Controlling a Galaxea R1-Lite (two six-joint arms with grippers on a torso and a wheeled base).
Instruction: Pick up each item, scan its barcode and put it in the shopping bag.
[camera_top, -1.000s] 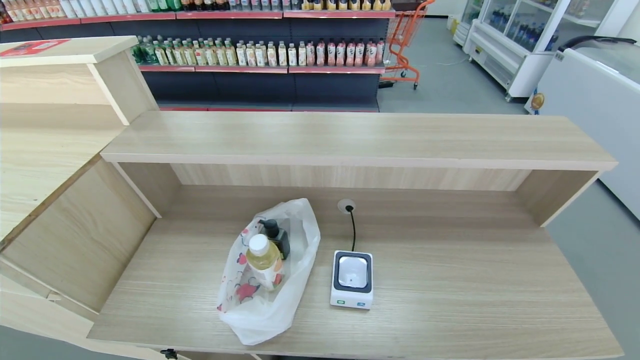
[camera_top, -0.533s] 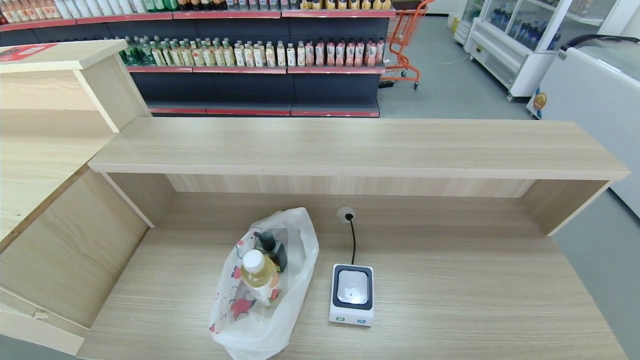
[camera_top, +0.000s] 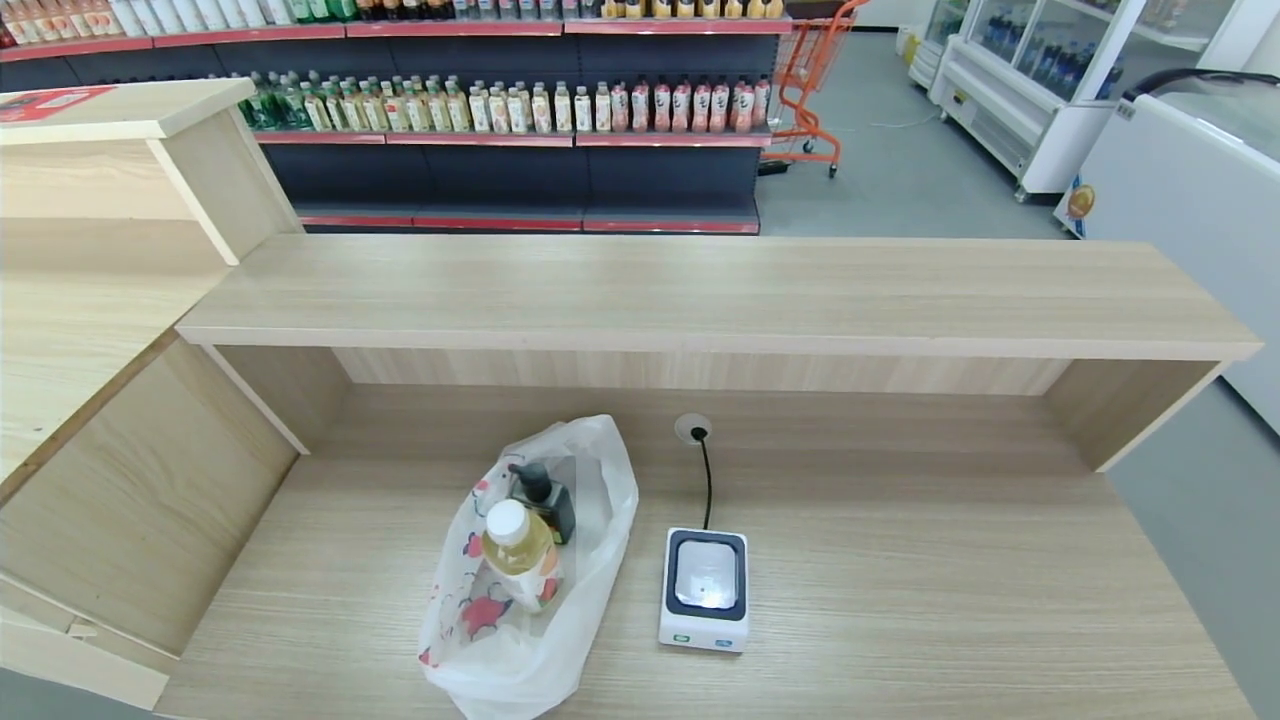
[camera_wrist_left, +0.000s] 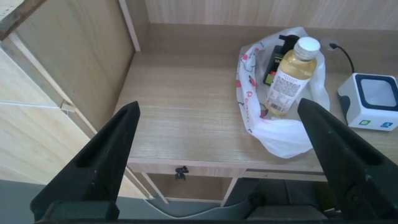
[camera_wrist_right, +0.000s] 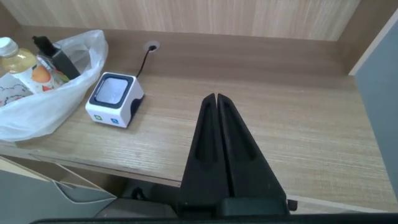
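Note:
A white plastic shopping bag (camera_top: 598, 482) with red prints lies on the wooden counter, left of centre. Inside it stand a yellow drink bottle (camera_top: 520, 552) with a white cap and a dark pump bottle (camera_top: 546, 496). To its right sits a white barcode scanner (camera_top: 704, 590) with a dark-framed window. In the left wrist view my left gripper (camera_wrist_left: 219, 107) is open and holds nothing, off the counter's near edge, facing the bag (camera_wrist_left: 280, 134) and bottle (camera_wrist_left: 291, 78). My right gripper (camera_wrist_right: 216, 97) is shut and holds nothing, over the near edge, right of the scanner (camera_wrist_right: 114, 99).
The scanner's black cable runs back to a round grommet (camera_top: 692, 428). A raised wooden shelf (camera_top: 700, 290) spans the counter's back, with a side panel (camera_top: 150, 500) at the left and another at the right. Bare counter (camera_top: 920, 570) lies right of the scanner.
The head camera shifted a second ago, so the whole scene sits lower and nearer. Bag, bottles and scanner kept their places on the counter.

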